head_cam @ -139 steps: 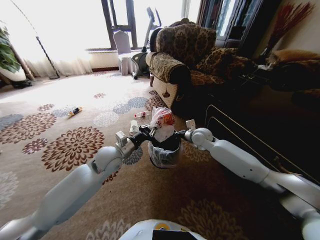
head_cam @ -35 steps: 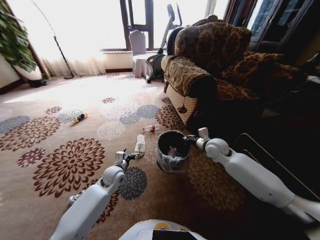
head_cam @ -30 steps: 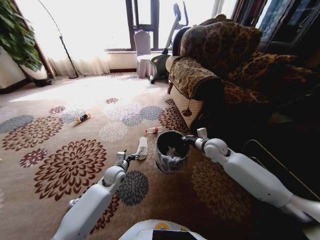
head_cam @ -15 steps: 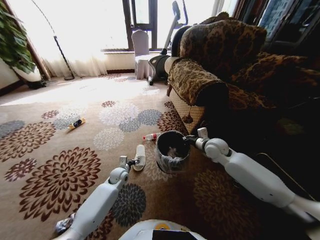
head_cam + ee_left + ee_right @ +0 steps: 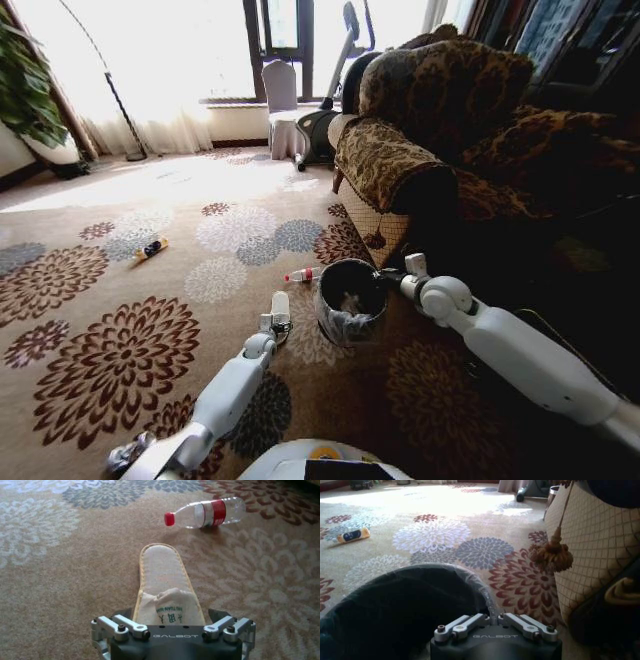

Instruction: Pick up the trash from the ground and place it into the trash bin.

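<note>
The left tool point(image 5: 276, 322) hangs low over the patterned carpet point(image 5: 120, 300), right above the heel end of a pale slipper point(image 5: 167, 588) that lies flat on the floor; its two fingers stand spread to either side of the slipper and hold nothing. Just past the slipper's toe lies a clear plastic bottle point(image 5: 207, 513) with a red cap and a red band, on its side on the carpet. In the head view this bottle point(image 5: 300, 274) rests near the bin point(image 5: 350, 300), between it and the flower patterns farther out. The bin stands upright on the carpet before the armchair point(image 5: 430, 140), its dark rim wrapped in a grey-white bag, with crumpled white trash point(image 5: 347, 300) inside. The right tool point(image 5: 393, 278) sits at the bin's rim on the armchair side, its fingers closed on the rim and liner point(image 5: 480, 588). Well apart, toward the window side of the carpet, an orange-black tube point(image 5: 151, 248) lies on the floor.
</note>
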### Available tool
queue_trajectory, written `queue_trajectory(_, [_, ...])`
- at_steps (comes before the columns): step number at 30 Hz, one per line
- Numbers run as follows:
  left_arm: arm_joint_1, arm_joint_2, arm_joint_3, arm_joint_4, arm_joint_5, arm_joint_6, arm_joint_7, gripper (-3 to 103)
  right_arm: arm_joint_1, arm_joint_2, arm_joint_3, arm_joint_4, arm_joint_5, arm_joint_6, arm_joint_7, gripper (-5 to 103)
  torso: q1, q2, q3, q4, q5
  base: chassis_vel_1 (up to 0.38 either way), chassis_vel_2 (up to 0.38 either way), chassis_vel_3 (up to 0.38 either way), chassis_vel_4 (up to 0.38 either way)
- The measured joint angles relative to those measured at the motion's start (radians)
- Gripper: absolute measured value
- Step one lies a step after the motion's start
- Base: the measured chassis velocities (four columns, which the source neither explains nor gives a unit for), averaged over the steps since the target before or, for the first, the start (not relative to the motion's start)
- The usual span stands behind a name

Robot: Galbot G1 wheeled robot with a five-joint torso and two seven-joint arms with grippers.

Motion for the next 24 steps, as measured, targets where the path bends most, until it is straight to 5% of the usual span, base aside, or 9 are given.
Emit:
queue_trajectory(6, [-0.021,-0.022,-0.007,0.089,0.010,-0.031,0.013,96,-0.030,-0.013,0.031,0.017,0.000,0.001,-0.003,2,0.000,0.000,0.000,0.0002,-0.0005,0.000,0.000,0.000,0.000])
queue_trajectory(24, [-0.045,-0.014,-0.015,0.131,-0.009,-0.036,0.026,46,-0.039,-0.006,0.044,0.004,-0.006,0.009,-0.008,2,0.000,0.000,0.000,0.0004,-0.0002,0.000,0.000,0.000,0.000])
